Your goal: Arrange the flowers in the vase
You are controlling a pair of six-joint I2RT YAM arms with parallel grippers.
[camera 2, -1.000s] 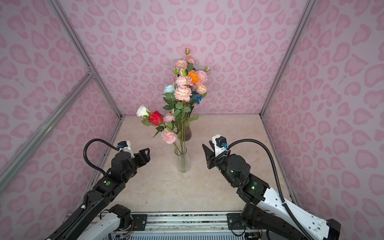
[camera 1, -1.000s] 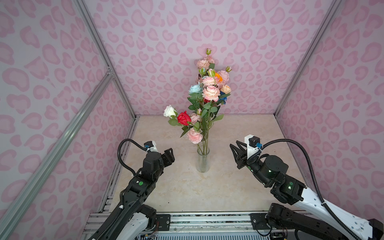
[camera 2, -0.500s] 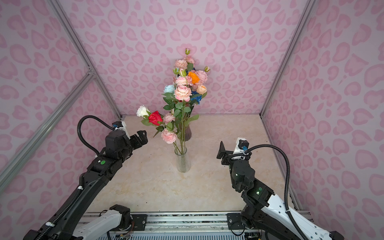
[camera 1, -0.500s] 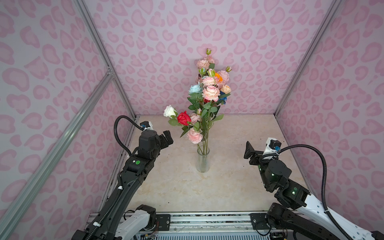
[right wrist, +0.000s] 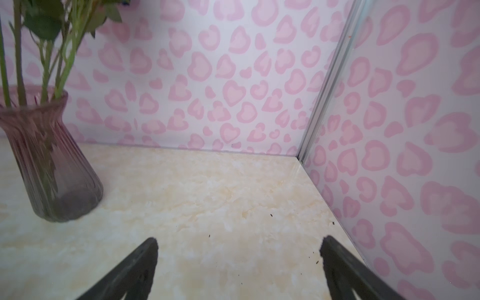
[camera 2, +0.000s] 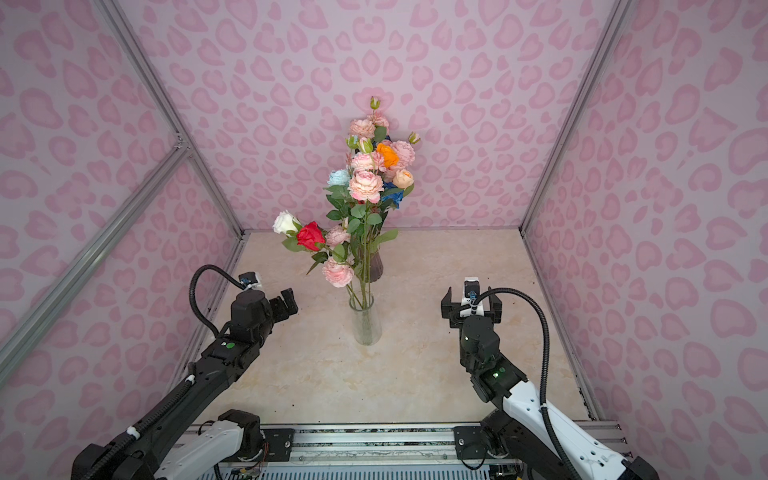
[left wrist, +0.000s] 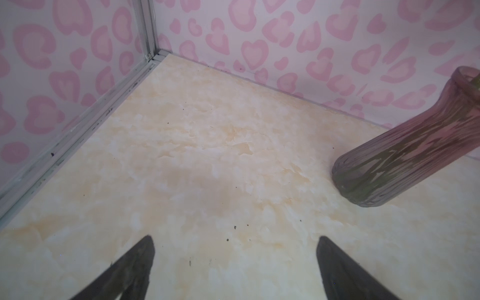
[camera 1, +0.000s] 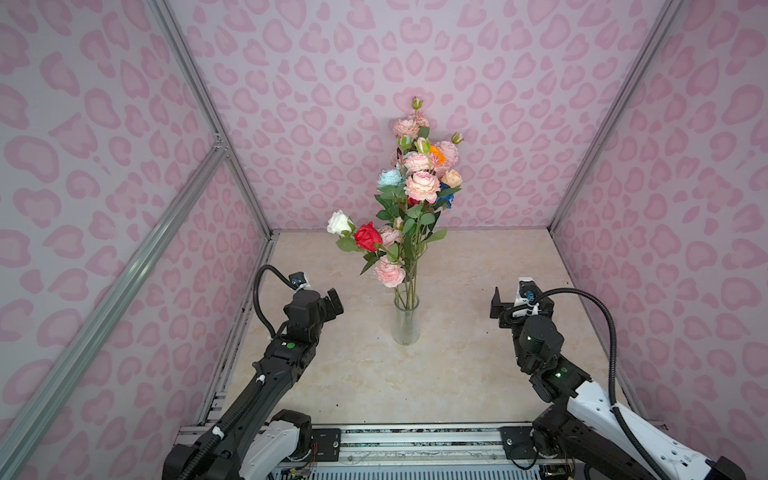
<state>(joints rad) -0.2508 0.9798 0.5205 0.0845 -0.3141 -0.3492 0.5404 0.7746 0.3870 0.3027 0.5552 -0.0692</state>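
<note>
The flowers (camera 1: 422, 187) (camera 2: 365, 187), pink, peach, orange, blue, red and white blooms on long green stems, stand upright mid-table in both top views. Several stems go into a clear glass vase (camera 1: 406, 320) (camera 2: 365, 322). Behind it stands a ribbed purple vase (camera 2: 375, 268) (left wrist: 405, 145) (right wrist: 52, 161) that also holds green stems (right wrist: 46, 52). A red rose (camera 1: 368, 236) and a white rose (camera 1: 340, 222) lean left. My left gripper (camera 1: 332, 303) (left wrist: 235, 249) hangs open left of the clear vase, holding nothing. My right gripper (camera 1: 519, 305) (right wrist: 239, 249) is open and holds nothing, right of it.
Pink heart-patterned walls (camera 1: 665, 208) with metal corner posts (camera 1: 590, 141) close in the beige marbled table (camera 1: 457, 365) on three sides. A metal rail (camera 1: 415, 440) runs along the front edge. Small dark specks (left wrist: 235, 227) lie on the tabletop.
My right gripper has drawn away to the right from the clear vase and now faces the back wall. The left gripper lifted toward the back, then came down again. The flowers have not moved.
</note>
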